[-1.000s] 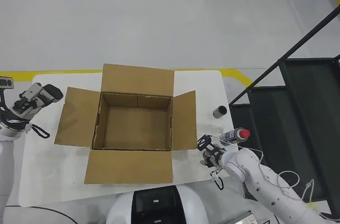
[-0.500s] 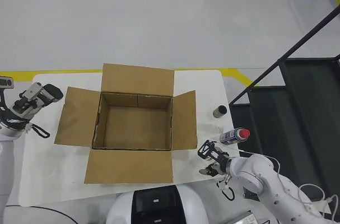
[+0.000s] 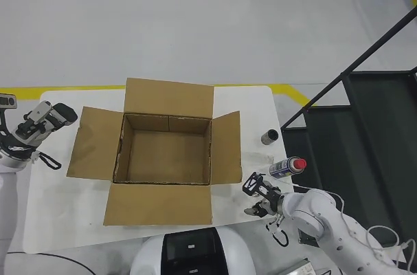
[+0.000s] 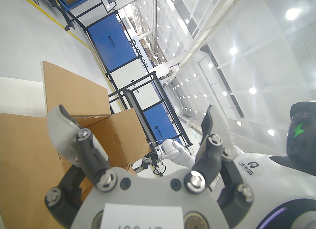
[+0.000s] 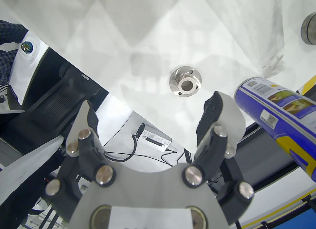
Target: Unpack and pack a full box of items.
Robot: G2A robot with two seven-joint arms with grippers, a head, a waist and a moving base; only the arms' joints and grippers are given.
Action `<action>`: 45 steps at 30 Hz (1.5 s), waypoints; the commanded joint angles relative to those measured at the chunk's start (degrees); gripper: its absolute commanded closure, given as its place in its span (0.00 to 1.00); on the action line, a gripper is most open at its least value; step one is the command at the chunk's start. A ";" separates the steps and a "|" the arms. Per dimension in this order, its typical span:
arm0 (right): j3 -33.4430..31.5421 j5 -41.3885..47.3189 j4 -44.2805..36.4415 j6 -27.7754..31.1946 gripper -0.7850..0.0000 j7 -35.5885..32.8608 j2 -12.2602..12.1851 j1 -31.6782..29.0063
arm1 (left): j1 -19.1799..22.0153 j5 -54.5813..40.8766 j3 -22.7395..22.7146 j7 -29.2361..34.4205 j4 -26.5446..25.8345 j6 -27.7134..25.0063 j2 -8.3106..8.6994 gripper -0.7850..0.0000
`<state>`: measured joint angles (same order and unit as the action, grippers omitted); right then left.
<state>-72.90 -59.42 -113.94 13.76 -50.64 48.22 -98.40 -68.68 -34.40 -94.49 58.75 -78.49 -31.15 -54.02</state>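
An open cardboard box (image 3: pixel 168 157) stands in the middle of the white table (image 3: pixel 57 206), flaps spread, with nothing inside it. A blue spray can (image 3: pixel 288 166) with a red cap stands near the table's right edge, and a small metal cylinder (image 3: pixel 269 137) stands behind it. My right gripper (image 3: pixel 250 197) hangs open at the front right corner, between the box flap and the can. In the right wrist view it (image 5: pixel 150 103) is open above a small metal flange (image 5: pixel 185 85), with the can (image 5: pixel 274 114) beside one finger. My left gripper (image 3: pixel 60 117) is open and empty, left of the box (image 4: pixel 111 126).
A black metal stair frame (image 3: pixel 373 137) stands close against the table's right side. The table's front edge runs right under my right gripper, with cables and a power adapter (image 5: pixel 156 140) on the floor below. Bare tabletop lies left of and in front of the box.
My right gripper has shifted a little toward the table's front edge and away from the can, and its arm has swung out. The left arm, box and items have not moved.
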 commanded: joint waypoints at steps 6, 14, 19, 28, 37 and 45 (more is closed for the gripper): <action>0.45 0.36 2.10 0.16 0.00 1.26 0.18 0.44 | 0.00 0.00 0.00 0.00 0.00 0.00 0.00 0.00; 3.65 -1.04 7.74 -0.87 0.00 -0.33 0.99 4.53 | 0.00 0.00 0.00 0.00 0.00 0.00 0.00 0.00; 6.08 -1.33 10.98 -1.16 0.28 -0.63 1.73 7.74 | 0.00 0.00 0.00 0.00 0.00 0.00 0.00 0.00; 9.91 0.48 17.42 -0.36 0.20 -1.44 3.14 13.68 | 0.00 0.00 0.00 0.00 0.00 0.00 0.00 0.00; 11.13 0.42 20.58 -1.27 0.22 -1.05 3.88 15.88 | 0.00 0.00 0.00 0.00 0.00 0.00 0.00 0.00; 11.32 0.03 21.55 -2.31 0.75 -1.03 4.23 16.37 | 0.00 0.00 0.00 0.00 0.00 0.00 0.00 0.00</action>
<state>-61.60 -59.38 -92.41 11.70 -51.69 52.41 -82.03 -68.68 -34.40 -94.49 58.75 -78.49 -31.15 -54.02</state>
